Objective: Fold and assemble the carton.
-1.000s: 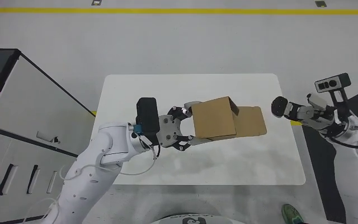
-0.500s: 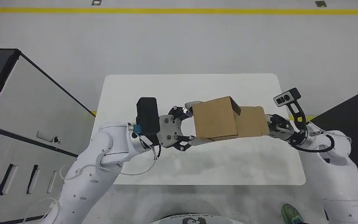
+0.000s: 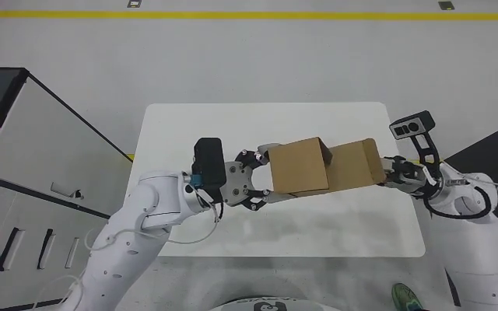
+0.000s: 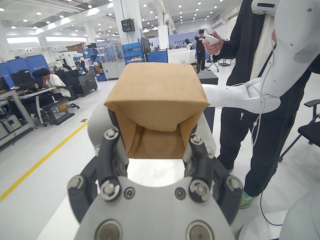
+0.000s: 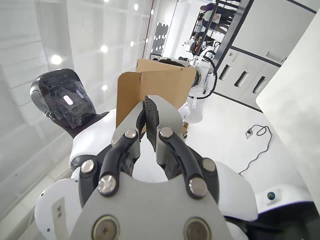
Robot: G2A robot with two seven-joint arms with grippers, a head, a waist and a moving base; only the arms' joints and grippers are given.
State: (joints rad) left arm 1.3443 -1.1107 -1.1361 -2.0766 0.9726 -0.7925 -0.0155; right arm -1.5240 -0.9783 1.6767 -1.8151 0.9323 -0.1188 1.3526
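A brown cardboard carton (image 3: pixel 299 165) hangs over the middle of the white table (image 3: pixel 194 124), held by my left gripper. My left gripper (image 3: pixel 267 172) is shut on its left end, one finger on each side wall (image 4: pixel 155 88). That end is open, and in the left wrist view an inner flap (image 4: pixel 156 123) is folded inward. A long flap (image 3: pixel 354 163) sticks out from the right end. My right gripper (image 3: pixel 381 172) is shut with nothing between its ribbed pads, its fingertips pressing against that flap's outer side.
A grey cabinet (image 3: pixel 47 155) stands to the left of the table. The table's bare surface (image 3: pixel 311 225) lies in front of the carton and behind it. A yellow floor line (image 3: pixel 249 15) runs along the far side.
My right arm came in from the right edge and pushed its closed fingers against the end of the long flap. The flap, flat before, now tilts upward. My left gripper shifted slightly to the right.
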